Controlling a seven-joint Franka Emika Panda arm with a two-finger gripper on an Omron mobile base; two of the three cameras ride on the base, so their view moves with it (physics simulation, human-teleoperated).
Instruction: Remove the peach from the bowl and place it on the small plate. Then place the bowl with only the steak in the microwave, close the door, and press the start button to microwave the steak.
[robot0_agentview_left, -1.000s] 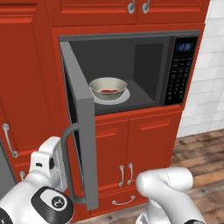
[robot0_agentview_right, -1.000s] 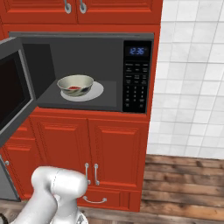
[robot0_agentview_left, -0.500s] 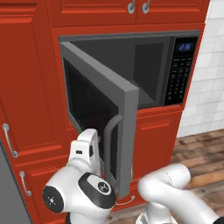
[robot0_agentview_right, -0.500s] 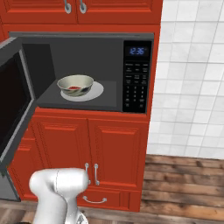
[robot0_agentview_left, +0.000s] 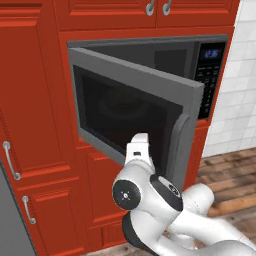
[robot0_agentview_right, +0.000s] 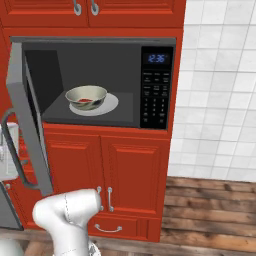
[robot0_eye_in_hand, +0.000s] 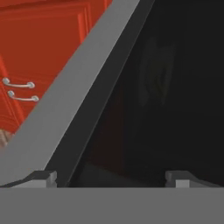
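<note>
From the left base view, the door (robot0_agentview_left: 135, 115) stands half shut, the gripper (robot0_agentview_left: 138, 150) against its glass at 6 o'clock, likely pushing. From the right base view, the bowl (robot0_agentview_right: 86, 97) with steak (robot0_agentview_right: 85, 100) sits inside the microwave (robot0_agentview_right: 100, 80). In the hand view the fingertips (robot0_eye_in_hand: 43, 177) spread wide, holding nothing.

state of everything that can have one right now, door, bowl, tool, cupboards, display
door: part open, swung about halfway toward the microwave
bowl: upright on the white turntable inside the microwave, steak in it
tool: open, holding nothing, close up against the door's dark glass
red cabinet doors below: shut
keypad display: lit
</note>
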